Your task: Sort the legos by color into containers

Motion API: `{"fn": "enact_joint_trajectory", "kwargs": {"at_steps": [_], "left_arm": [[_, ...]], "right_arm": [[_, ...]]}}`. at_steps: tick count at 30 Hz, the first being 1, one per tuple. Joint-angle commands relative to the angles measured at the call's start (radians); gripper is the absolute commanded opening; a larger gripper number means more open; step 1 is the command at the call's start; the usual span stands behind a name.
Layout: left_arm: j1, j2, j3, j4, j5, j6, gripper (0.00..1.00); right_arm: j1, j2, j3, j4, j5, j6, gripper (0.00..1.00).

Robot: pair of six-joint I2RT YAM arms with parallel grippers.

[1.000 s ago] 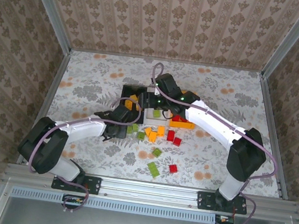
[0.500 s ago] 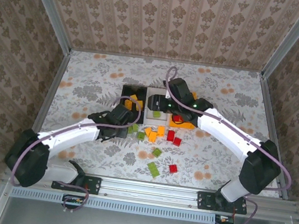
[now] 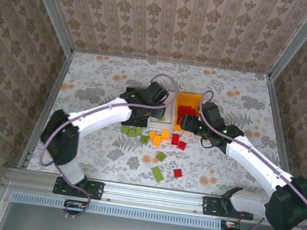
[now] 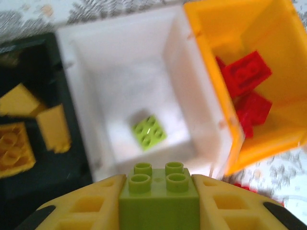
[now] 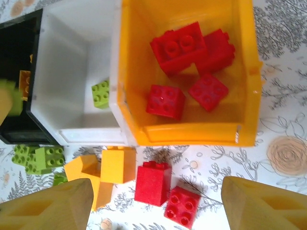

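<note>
One studded green block [image 4: 159,201] sits clamped between the left gripper's [image 4: 158,187] yellow fingers, above the white bin's [image 4: 178,72] near rim; a second green block [image 4: 149,132] lies on that bin's smooth floor; four glossy red blocks [image 5: 178,45] lie in the orange bin [image 5: 125,86] beside it; yellow ones [image 4: 17,153] sit in the black bin [image 4: 67,167]; the right gripper [image 5: 158,206] hangs spread, holding nothing, over loose blocks [image 5: 152,182] on the flowered table [image 5: 288,96].

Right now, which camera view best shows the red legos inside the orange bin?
The right wrist view: four red legos lie sharp and whole inside the orange bin, seen from above. The left wrist view catches a few, blurred, at its right side; the top view gives a small, distant red patch.
</note>
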Motion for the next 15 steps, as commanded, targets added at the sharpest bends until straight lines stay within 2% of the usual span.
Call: {"fn": "enact_joint_trajectory", "kwargs": {"at_steps": [1, 6, 11, 15], "left_arm": [[0.033, 0.116, 0.115, -0.019, 0.026, 0.050, 0.35], [0.064, 0.243, 0.220, -0.039, 0.039, 0.045, 0.36], [0.064, 0.288, 0.259, -0.059, 0.053, 0.043, 0.53], [0.053, 0.243, 0.240, -0.053, 0.060, 0.039, 0.64]], "right_arm": [[-0.007, -0.063, -0.046, -0.028, 0.022, 0.021, 0.72], [-0.010, -0.117, -0.086, -0.028, 0.015, 0.029, 0.72], [-0.010, -0.131, -0.094, -0.032, 0.005, 0.032, 0.73], [-0.010, -0.131, -0.095, -0.032, -0.002, 0.033, 0.74]]}}
